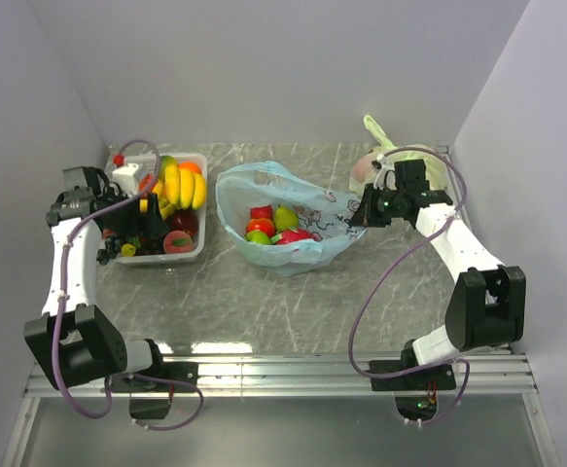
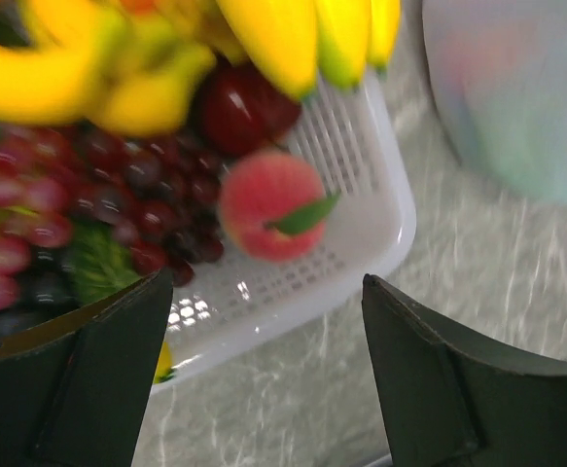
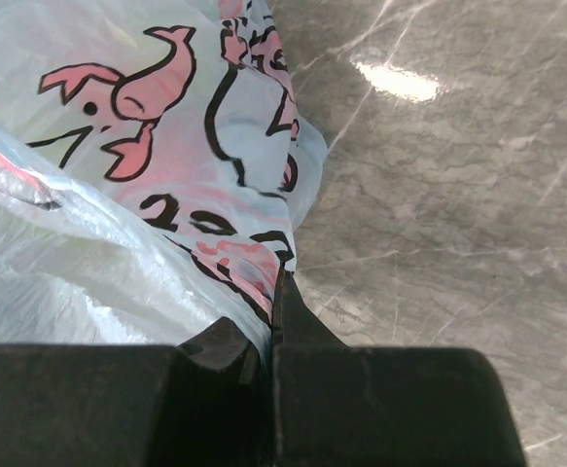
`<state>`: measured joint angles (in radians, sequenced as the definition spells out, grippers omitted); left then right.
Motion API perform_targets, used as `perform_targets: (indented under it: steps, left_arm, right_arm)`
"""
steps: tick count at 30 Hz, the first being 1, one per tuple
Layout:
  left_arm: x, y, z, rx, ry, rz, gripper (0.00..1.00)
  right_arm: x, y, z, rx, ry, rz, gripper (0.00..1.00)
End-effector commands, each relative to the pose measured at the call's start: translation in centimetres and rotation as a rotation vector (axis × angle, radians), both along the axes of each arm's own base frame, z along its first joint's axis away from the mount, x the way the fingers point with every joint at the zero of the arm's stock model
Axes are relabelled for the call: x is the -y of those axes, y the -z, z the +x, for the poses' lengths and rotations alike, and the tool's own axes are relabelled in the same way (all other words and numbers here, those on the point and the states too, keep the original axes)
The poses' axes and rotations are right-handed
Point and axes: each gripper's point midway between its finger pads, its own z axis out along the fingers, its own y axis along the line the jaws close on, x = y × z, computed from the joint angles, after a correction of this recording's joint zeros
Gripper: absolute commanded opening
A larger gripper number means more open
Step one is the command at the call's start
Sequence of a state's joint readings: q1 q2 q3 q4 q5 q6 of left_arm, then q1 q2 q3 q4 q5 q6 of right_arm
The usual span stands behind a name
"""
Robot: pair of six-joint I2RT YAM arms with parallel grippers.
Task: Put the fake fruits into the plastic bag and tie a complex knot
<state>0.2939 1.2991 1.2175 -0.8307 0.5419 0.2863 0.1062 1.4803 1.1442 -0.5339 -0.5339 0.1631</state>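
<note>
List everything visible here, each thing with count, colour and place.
basket: one, white, left
bananas: two bunches, yellow, in the basket
orange: one, orange, basket's back corner
apple: one, dark red, in the basket
peach: one, pink, basket's front
grapes: several clusters, red and black, in the basket
plastic bag: one, light blue, printed, centre, open
fruits in the bag: several, red and green
tied bag: one, pale yellow-green, back right
left gripper: one, black, open, above the basket
right gripper: one, black, shut on the plastic bag's edge

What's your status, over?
Left gripper open, over basket near peach. Right gripper shut on plastic bag edge. Bag mouth open, some fake fruits inside. Nothing seen blocking.
</note>
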Motion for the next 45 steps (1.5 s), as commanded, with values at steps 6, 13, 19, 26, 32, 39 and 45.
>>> perform_targets:
  steps: [6, 13, 19, 26, 32, 39, 45]
  left_arm:
    - [2.0, 5.0, -1.0, -0.013, 0.296, 0.08, 0.8]
    - [2.8, 7.3, 1.8, -0.009, 0.346, 0.102, 0.83]
    - [3.4, 9.4, 3.2, -0.02, 0.355, 0.155, 0.89]
    - [3.3, 12.2, 3.4, -0.088, 0.337, 0.204, 0.88]
    - [3.2, 12.8, 1.9, -0.128, 0.354, 0.229, 0.77]
    - [4.0, 7.7, 2.0, -0.069, 0.331, 0.188, 0.47]
    - [4.7, 3.2, 1.1, -0.001, 0.326, 0.165, 0.29]
  right_arm:
    - [-0.9, -0.7, 0.9, 0.03, -0.024, 0.01, 0.0]
    - [-0.8, -1.2, 1.0, 0.038, -0.026, 0.003, 0.0]
    - [-0.6, -1.1, 0.8, 0.04, -0.022, -0.006, 0.0]
    - [-0.5, -1.2, 1.0, 0.043, -0.019, -0.009, 0.0]
    - [-0.4, -1.0, 1.0, 0.039, -0.016, -0.012, 0.0]
    - [-0.5, -1.0, 1.1, 0.04, -0.017, -0.014, 0.0]
    - [-0.6, -1.1, 1.2, 0.042, -0.019, -0.007, 0.0]
